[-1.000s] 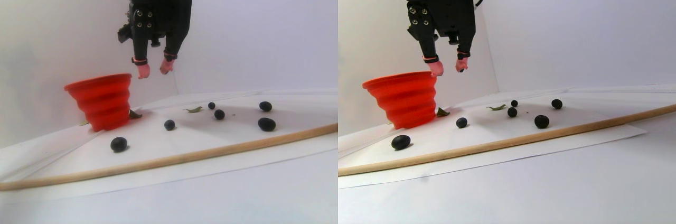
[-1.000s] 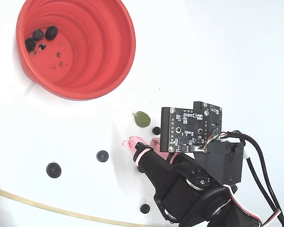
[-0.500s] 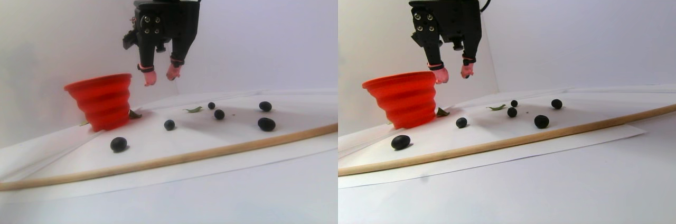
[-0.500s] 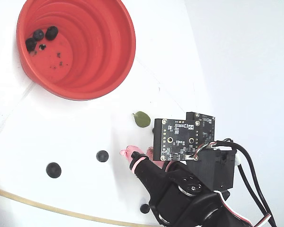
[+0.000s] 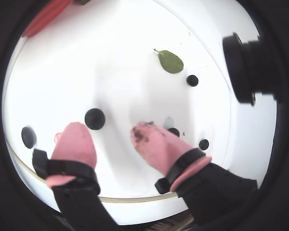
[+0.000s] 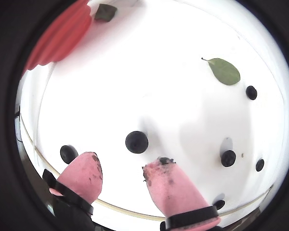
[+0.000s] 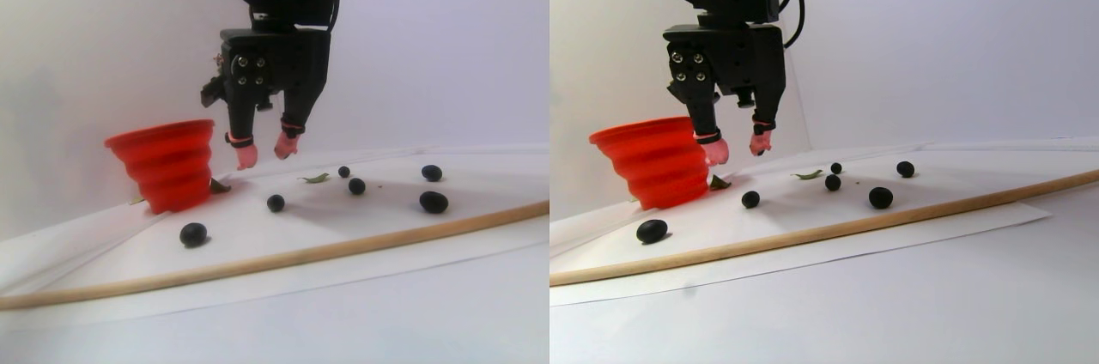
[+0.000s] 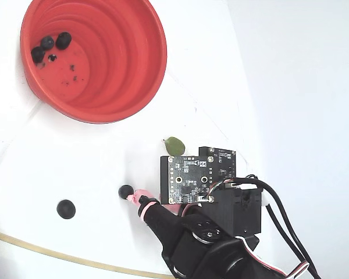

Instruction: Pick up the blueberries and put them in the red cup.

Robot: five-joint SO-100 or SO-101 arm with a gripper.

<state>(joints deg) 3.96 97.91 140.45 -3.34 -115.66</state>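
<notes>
The red cup (image 8: 134,75) stands at the top left of the fixed view with three blueberries (image 8: 47,42) on its bottom. It also shows in the stereo pair view (image 7: 167,166). Several more blueberries lie on the white sheet. My gripper (image 7: 264,154) hangs open and empty just above the sheet, right of the cup. In both wrist views one blueberry (image 5: 94,118) (image 6: 136,142) lies just ahead of the gap between the stained pink fingertips (image 5: 144,134), untouched. It also shows in the fixed view (image 8: 126,191). Another berry (image 6: 68,154) lies beside the left finger.
A green leaf (image 5: 171,61) lies further out on the sheet, with a berry (image 5: 192,80) beside it. A long wooden stick (image 7: 343,244) runs along the sheet's near edge, behind the fingers (image 6: 125,211). A black camera body (image 5: 250,67) juts in at the right.
</notes>
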